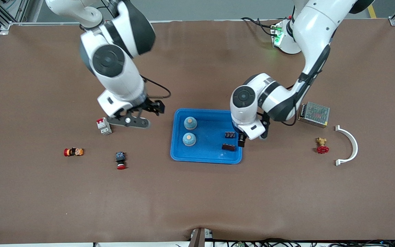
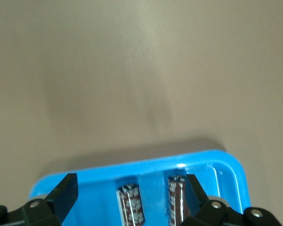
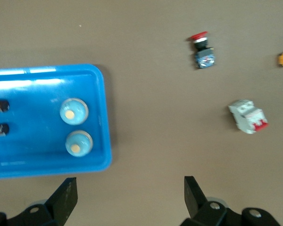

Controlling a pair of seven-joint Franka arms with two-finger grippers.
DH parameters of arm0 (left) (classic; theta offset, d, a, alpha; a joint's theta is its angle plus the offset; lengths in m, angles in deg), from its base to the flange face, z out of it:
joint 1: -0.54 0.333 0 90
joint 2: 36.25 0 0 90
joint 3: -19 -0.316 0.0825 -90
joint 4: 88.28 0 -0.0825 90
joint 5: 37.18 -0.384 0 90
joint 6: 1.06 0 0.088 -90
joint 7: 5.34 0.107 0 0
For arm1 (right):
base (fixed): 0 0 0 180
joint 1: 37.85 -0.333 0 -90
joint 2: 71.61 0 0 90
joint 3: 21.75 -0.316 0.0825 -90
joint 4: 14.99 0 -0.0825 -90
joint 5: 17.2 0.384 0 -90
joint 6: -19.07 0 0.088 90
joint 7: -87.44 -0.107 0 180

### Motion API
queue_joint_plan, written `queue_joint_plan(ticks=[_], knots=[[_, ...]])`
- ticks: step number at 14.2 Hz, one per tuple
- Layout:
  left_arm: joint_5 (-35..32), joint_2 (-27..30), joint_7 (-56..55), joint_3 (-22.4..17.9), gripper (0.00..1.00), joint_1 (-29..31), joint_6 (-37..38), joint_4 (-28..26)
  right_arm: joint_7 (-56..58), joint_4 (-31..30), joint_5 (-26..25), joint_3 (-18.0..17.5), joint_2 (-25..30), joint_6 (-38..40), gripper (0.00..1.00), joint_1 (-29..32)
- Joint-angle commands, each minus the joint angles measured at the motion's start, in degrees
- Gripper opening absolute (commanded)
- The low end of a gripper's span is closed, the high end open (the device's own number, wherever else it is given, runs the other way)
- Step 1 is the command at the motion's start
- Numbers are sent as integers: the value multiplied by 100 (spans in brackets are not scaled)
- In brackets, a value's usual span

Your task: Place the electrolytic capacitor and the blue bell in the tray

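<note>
Blue tray [image 1: 206, 156] sits mid-table. Inside it: two blue bells [image 1: 190, 123] [image 1: 189, 139] at the end toward the right arm, one nearer the front cam than the other, both upright w/ tan tops. At the tray's end toward the left arm lie two dark electrolytic capacitors [image 1: 230, 134] [image 1: 228, 147] on their sides, side by side, apart from each other. Left gripper [image 2: 131, 188] hangs low over the capacitor end of the tray, fingers spread wide, nothing between them; left wrist view shows both caps lying free on the tray floor betw. the pads. Right gripper [image 3: 130, 190] is over bare table just beside the tray, toward the right arm's end, fingers spread, holding nothing. Outside the tray, toward right arm's end: white/red circuit breaker [image 1: 104, 126], red pushbutton switch [image 1: 120, 160], small orange-red part [image 1: 73, 152]. Toward left arm's end: metal mesh power supply [image 1: 314, 114], brass valve w/ red handwheel [image 1: 321, 145], white curved bracket [image 1: 350, 145].
</note>
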State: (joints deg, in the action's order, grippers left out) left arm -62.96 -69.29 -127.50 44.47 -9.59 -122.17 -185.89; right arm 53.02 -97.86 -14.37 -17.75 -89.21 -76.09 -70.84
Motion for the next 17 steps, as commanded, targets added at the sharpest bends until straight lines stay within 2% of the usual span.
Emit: queue_joint_plan(ticks=[1, 4, 7, 10, 13, 17], knots=[[249, 298, 884, 55, 100, 344, 325, -83, 670, -1097, 85, -58, 1151, 50, 100, 354], [249, 307, 1929, 55, 100, 722, 343, -74, 1593, -1801, 33, -40, 1899, 59, 100, 767], [188, 290, 3159, 46, 100, 1144, 317, -66, 2165, -2180, -20, -40, 2304, 59, 100, 1197], [161, 290, 4487, 38, 100, 1662, 168, -39, 2657, -2198, -90, -31, 2401, 94, 100, 1593], [74, 45, 4797, -6, 100, 2023, -753, -22, 3492, -2190, -205, -31, 2411, 86, 100, 2242], [-182, -211, 5744, -15, 100, 2568, -879, 232, 3872, -2154, -205, -40, 2402, 59, 100, 2894]])
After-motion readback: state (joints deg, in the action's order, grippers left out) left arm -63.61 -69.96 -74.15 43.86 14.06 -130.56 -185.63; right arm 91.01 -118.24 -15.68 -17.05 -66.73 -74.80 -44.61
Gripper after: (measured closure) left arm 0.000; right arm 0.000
